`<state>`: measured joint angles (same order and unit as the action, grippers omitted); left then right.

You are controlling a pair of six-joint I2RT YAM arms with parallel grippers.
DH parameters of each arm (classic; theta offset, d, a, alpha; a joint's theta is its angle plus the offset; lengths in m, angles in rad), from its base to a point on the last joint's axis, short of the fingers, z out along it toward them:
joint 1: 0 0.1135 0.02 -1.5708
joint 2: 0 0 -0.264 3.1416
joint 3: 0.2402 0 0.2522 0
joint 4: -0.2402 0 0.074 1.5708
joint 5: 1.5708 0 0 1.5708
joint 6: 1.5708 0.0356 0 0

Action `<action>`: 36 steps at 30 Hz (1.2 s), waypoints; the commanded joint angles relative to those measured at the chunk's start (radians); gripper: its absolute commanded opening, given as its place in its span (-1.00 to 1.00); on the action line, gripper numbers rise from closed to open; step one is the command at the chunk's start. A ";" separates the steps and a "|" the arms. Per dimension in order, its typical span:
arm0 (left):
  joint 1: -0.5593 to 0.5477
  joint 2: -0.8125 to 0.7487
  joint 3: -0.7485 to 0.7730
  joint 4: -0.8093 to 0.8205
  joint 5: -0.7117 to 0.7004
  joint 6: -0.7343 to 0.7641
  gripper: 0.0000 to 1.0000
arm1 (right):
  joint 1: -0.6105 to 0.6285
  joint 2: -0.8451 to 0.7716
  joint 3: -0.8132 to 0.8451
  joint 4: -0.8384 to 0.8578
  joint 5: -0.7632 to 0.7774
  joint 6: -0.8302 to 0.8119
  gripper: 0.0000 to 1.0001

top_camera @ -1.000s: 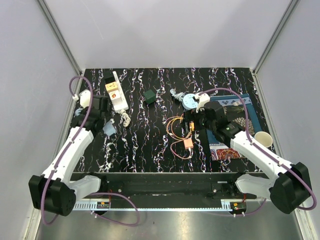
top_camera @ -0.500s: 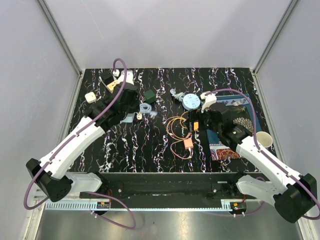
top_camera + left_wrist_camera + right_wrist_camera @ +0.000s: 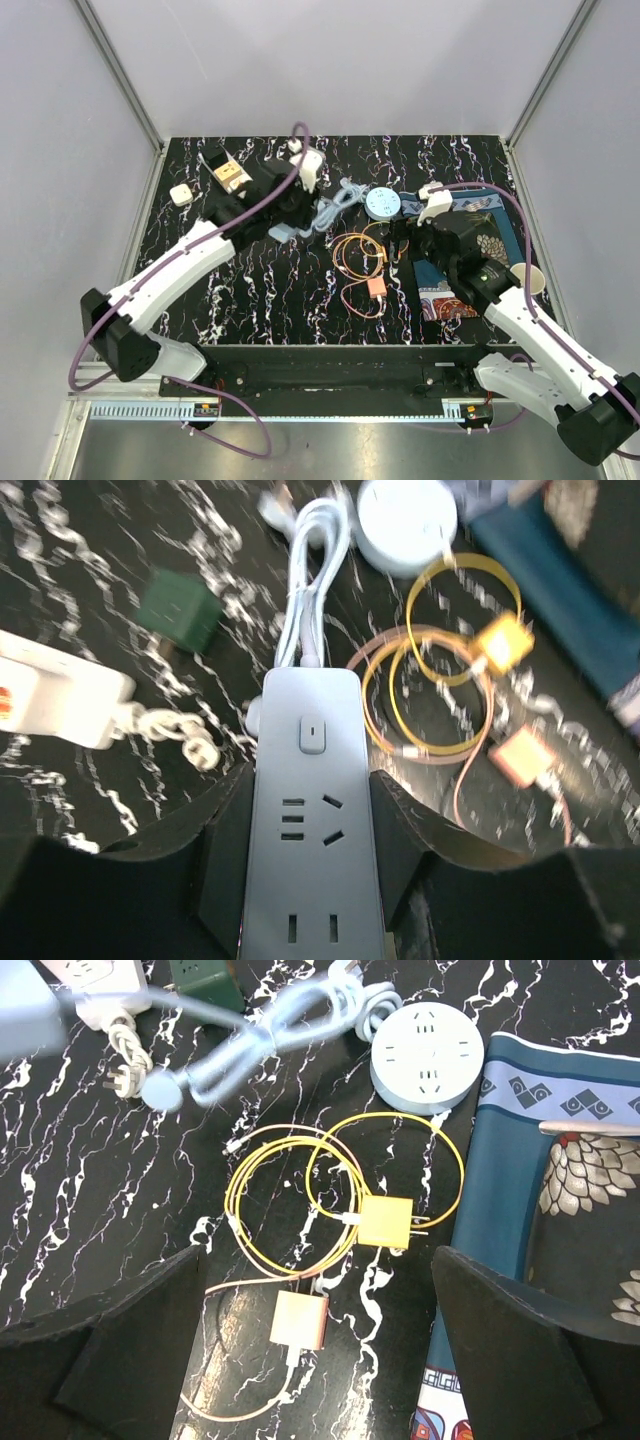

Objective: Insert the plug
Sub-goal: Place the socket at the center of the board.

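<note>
Well forward, the left gripper (image 3: 312,865) clamps the power strip (image 3: 312,770), seemingly lifted; right gripper (image 3: 318,1270) hovers, jaws spread.

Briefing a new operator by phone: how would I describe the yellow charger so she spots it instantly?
Find the blue patterned mat on the right. Beside its left edge, just on the near side of the round white socket, lies the yellow charger. Its cube and coiled cable are yellow; the neighbouring charger and cable are pink.

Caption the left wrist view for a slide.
Left gripper holding grey power strip; yellow charger and pink charger lie beyond.
</note>
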<state>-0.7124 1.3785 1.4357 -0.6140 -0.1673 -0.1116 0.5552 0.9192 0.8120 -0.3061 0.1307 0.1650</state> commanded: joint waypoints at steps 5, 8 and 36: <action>-0.005 0.013 -0.302 0.253 0.094 0.132 -1.00 | -0.005 -0.033 -0.031 -0.018 0.017 0.016 0.98; -0.005 0.034 -0.371 0.224 0.057 0.150 -1.00 | -0.005 -0.025 -0.036 -0.022 -0.009 0.011 0.98; 0.030 0.136 -0.365 0.229 0.026 -0.115 0.81 | -0.005 0.046 -0.037 0.009 -0.056 -0.002 0.99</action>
<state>-0.7212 1.6001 0.9585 -0.4374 -0.1299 -0.1867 0.5549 0.9829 0.7540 -0.3389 0.0849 0.1726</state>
